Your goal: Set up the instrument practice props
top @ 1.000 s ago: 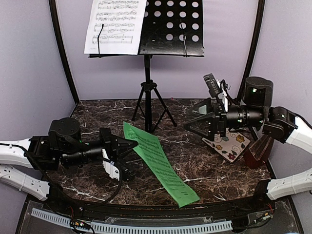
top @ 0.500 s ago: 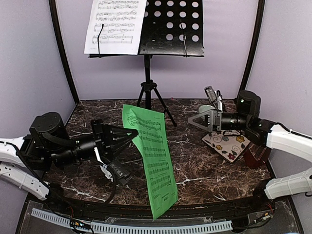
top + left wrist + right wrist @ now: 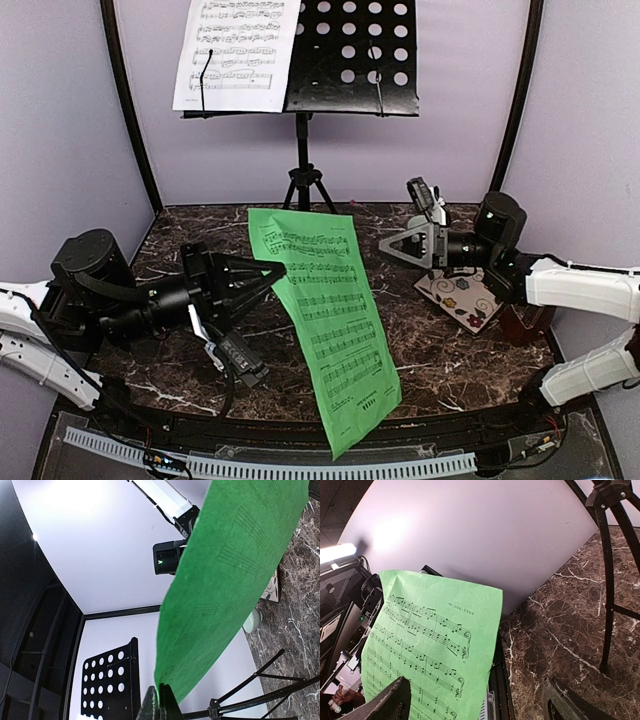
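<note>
My left gripper (image 3: 275,270) is pinched closed on the side edge of the green sheet (image 3: 325,320). The sheet hangs upright above the marble table (image 3: 440,350), its printed face toward my right gripper (image 3: 388,247). That gripper is spread wide and holds nothing, near the sheet's far edge. Behind them, the white sheet (image 3: 235,50) rests on the left half of the black stand (image 3: 350,55). The metronome (image 3: 522,328) sits at the table's right, partly hidden by my right arm.

My way across the dark marble tabletop (image 3: 450,350) is barred at centre by the upheld green music sheet (image 3: 325,320) and at 12 o'clock by the black perforated-metal music stand's tripod legs (image 3: 304,185), leaving room toward 5 o'clock.
</note>
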